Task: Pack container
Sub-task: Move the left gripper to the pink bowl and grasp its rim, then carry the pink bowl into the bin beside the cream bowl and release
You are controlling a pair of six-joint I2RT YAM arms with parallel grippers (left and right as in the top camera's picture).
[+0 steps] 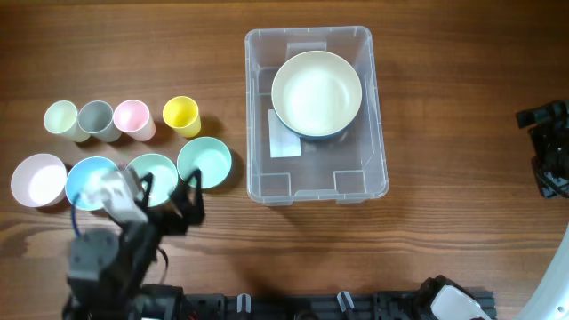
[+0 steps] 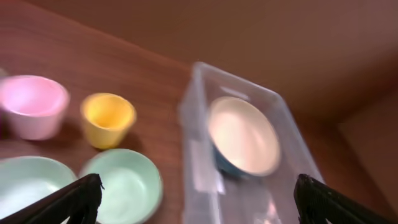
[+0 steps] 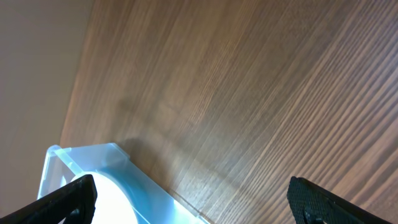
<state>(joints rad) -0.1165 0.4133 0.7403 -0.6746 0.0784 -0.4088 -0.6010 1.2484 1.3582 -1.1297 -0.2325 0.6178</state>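
Observation:
The clear container (image 1: 380,124) stands right of the table's middle, with a white label (image 1: 284,135) on its floor. A cream bowl with a blue outside (image 1: 316,92) sits in its far half. My left gripper (image 1: 172,188) is open and empty at the front left, high over two mint bowls. Its wrist view shows the container (image 2: 193,118) and the cream bowl (image 2: 242,134) ahead between its open fingers (image 2: 199,202). My right gripper (image 1: 544,147) is at the far right edge, open and empty (image 3: 193,202), with a container corner (image 3: 74,155) in its view.
Left of the container stand a cream cup (image 1: 60,118), a grey cup (image 1: 96,118), a pink cup (image 1: 132,118) and a yellow cup (image 1: 180,114). In front of them sit a pink bowl (image 1: 38,180), a blue bowl (image 1: 87,180) and two mint bowls (image 1: 153,171) (image 1: 204,162).

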